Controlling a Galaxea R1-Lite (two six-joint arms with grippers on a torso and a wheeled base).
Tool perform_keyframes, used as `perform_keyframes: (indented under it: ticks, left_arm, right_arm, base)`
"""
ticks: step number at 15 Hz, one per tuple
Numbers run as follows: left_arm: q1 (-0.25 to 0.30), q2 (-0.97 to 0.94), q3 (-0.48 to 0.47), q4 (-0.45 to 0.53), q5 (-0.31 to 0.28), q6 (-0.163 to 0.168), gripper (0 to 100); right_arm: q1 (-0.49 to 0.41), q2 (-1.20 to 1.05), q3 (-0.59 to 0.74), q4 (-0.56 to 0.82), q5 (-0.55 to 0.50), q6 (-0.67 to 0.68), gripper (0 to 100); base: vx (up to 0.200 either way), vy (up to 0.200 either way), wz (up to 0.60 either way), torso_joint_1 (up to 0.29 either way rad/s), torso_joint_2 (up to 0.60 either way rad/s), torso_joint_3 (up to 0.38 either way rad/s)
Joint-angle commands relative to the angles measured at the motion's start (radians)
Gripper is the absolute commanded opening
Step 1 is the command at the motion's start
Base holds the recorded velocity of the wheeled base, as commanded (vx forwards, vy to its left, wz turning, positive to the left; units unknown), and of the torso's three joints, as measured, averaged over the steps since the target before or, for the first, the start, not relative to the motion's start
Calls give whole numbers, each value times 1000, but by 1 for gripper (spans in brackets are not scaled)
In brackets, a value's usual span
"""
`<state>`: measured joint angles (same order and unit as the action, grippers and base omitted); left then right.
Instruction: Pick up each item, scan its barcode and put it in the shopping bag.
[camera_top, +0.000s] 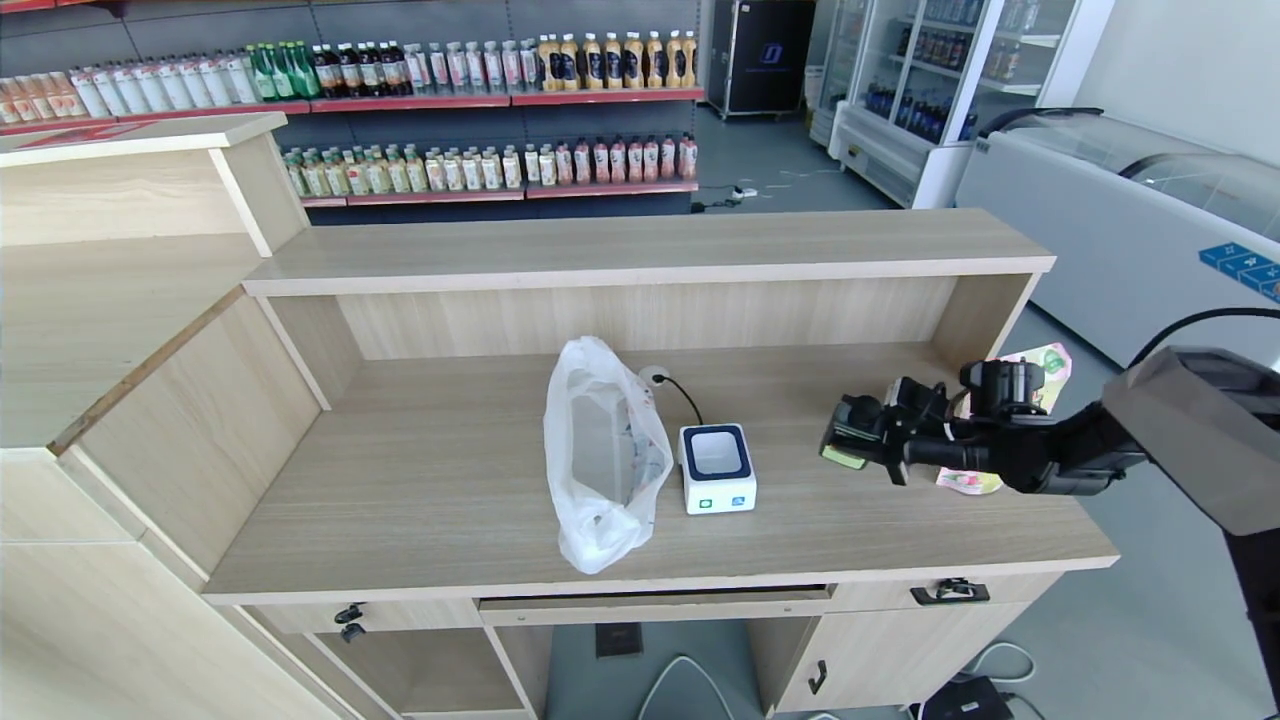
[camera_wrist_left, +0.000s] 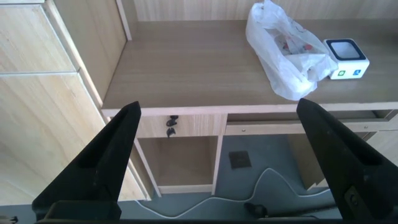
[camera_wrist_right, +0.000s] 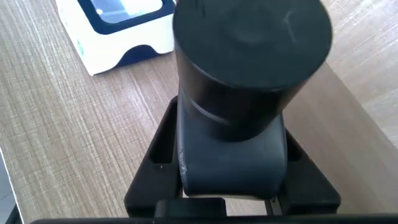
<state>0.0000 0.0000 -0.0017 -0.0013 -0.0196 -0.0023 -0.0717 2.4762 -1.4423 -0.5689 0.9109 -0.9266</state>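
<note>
- 2 fingers of the left gripper (camera_wrist_left: 219, 112) stand wide apart with nothing between them. It hangs high in front of the worktop's (camera_top: 420, 500) left front edge, probably parked there so the surface is free for the other arm.
- 1 shopping bag (camera_top: 600, 460) sits near the middle of the worktop. It is thin, whitish, half see-through plastic, slumped but with its mouth gaping upward, and something with red print shows through the side. The open mouth suits dropping things in from above.
- 1 scanner (camera_top: 717, 467) stands just to the right of the bag; I cannot tell whether they touch. It is a small white box whose dark-framed window faces up, so a barcode would have to be turned downward over it. Its cable (camera_top: 685, 395) runs to the back of the worktop. Standing this close to the bag, it keeps the trip from scan to bag short.
- 1 right gripper (camera_top: 838, 440) hovers over the worktop between the scanner and the right end, pointing toward the scanner. Its fingers are closed on a dark object.
- 1 packet (camera_top: 1045, 362), pale with pink and green print, lies flat at the worktop's right end, partly hidden under the right arm. It is not yet scanned or bagged, and it looks light and crinkly.
</note>
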Motion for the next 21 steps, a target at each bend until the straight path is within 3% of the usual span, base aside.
perform_keyframes:
  ticks: [1, 5, 9, 12, 14, 15, 16, 18, 20, 21]
  left_arm:
    - [0, 2, 0, 0, 0, -1, 100]
    - [0, 2, 0, 0, 0, -1, 100]
    - [0, 2, 0, 0, 0, -1, 100]
    - [0, 2, 0, 0, 0, -1, 100]
    - [0, 2, 0, 0, 0, -1, 100]
    - [0, 2, 0, 0, 0, -1, 100]
    - [0, 2, 0, 0, 0, -1, 100]
    - [0, 2, 0, 0, 0, -1, 100]
    - [0, 2, 0, 0, 0, -1, 100]
    - [0, 2, 0, 0, 0, -1, 100]
  right_arm:
    - [-59, -171, 71, 1, 5, 2, 0]
    - [-166, -569, 431, -46, 5, -127, 0]
    - [-220, -951, 657, -72, 43, -348, 0]
    - [-112, -1155, 751, -109, 54, -627, 0]
    - [66, -1214, 769, -103, 39, -974, 0]
    - [72, -1215, 772, -104, 39, -986, 0]
    - [244, -1252, 820, -100, 23, -1262, 0]
    - [414, -1249, 815, -112, 20, -1512, 0]
    - [506, -1249, 820, -112, 23, -1724, 0]
    - [506, -1249, 820, -112, 23, -1724, 0]
  base:
    - [0, 0, 0, 0, 0, 0]
    - [0, 0, 0, 0, 0, 0]
    - [0, 0, 0, 0, 0, 0]
    - [0, 0, 0, 0, 0, 0]
    - [0, 0, 0, 0, 0, 0]
    - [0, 0, 0, 0, 0, 0]
    - [0, 0, 0, 0, 0, 0]
    - [0, 0, 0, 0, 0, 0]
    - [0, 0, 0, 0, 0, 0]
    - [0, 0, 0, 0, 0, 0]
